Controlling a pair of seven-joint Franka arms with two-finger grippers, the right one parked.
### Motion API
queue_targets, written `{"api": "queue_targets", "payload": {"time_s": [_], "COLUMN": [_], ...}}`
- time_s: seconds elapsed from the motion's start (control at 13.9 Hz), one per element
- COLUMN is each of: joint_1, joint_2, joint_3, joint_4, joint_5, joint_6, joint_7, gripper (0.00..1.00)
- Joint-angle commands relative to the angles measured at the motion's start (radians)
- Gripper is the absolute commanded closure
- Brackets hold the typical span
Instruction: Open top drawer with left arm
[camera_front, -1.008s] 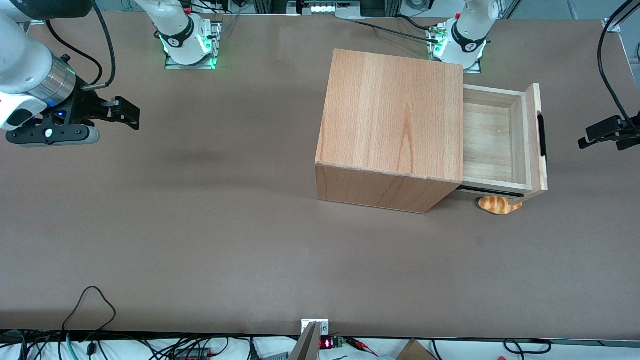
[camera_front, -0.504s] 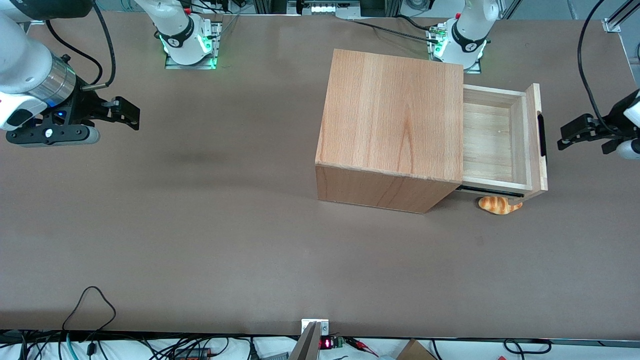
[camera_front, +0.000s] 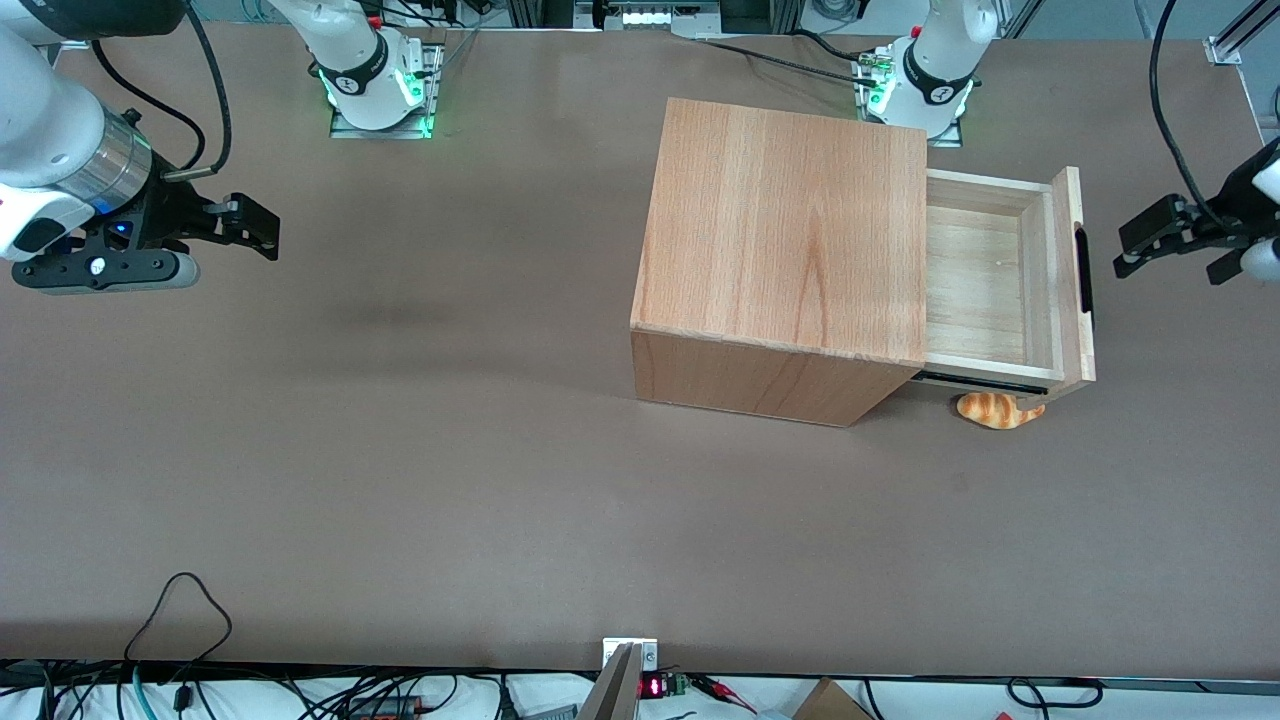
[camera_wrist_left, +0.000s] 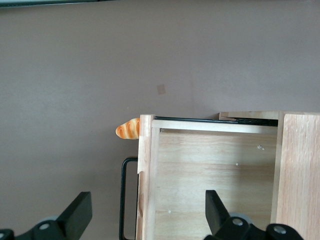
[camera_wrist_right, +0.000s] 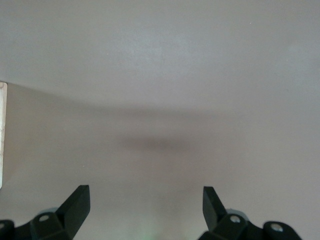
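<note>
I see the top drawer (camera_front: 1000, 275) pulled well out of its wooden cabinet (camera_front: 785, 240), toward the working arm's end of the table. It is a shallow light-wood box with a paler plank floor, and nothing lies in it. A slim black bar handle (camera_front: 1083, 270) runs along its front panel. My left arm (camera_front: 1255, 195) is white with a black cable, and its black gripper (camera_front: 1165, 245) hangs in front of the handle, apart from it, above the table. From the wrist camera I see the jaws spread wide, nothing between them.
</note>
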Motion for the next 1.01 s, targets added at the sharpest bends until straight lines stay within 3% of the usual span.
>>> {"api": "queue_targets", "payload": {"time_s": [0.0,0.29,0.94], "joint_1": [-0.022,-0.005,-0.006], "joint_2": [-0.062,-0.102,-0.079], "joint_3": [0.018,0.01,0.01], "joint_4": [-0.072,-0.156,-0.107], "joint_5": [0.028,0.028,0.029], "joint_6": [0.005,0.075,0.005], "joint_7": [-0.011,-0.013,-0.02], "gripper": [0.0,0.0,0.0]}}
